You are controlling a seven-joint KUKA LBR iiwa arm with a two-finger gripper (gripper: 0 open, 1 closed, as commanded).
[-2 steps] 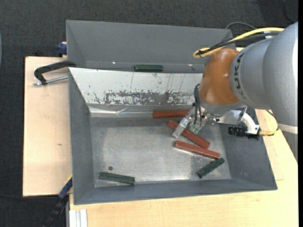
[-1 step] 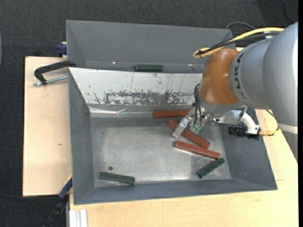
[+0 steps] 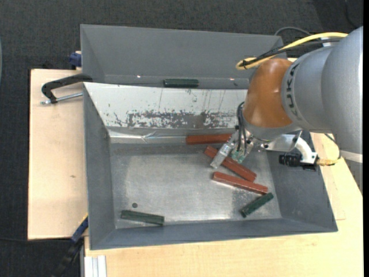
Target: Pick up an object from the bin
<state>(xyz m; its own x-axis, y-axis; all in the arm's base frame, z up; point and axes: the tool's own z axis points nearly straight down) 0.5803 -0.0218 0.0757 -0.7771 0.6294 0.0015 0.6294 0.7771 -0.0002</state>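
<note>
Red-brown flat sticks lie in the grey metal bin, right of middle; gripper low over them (apart or together, we cannot tell). Approach step, we judge; next: clamp one, lift.

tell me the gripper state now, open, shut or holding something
Gripper: cannot be told; it is down among the red bars at the back right of the bin, by a small grey piece.
</note>
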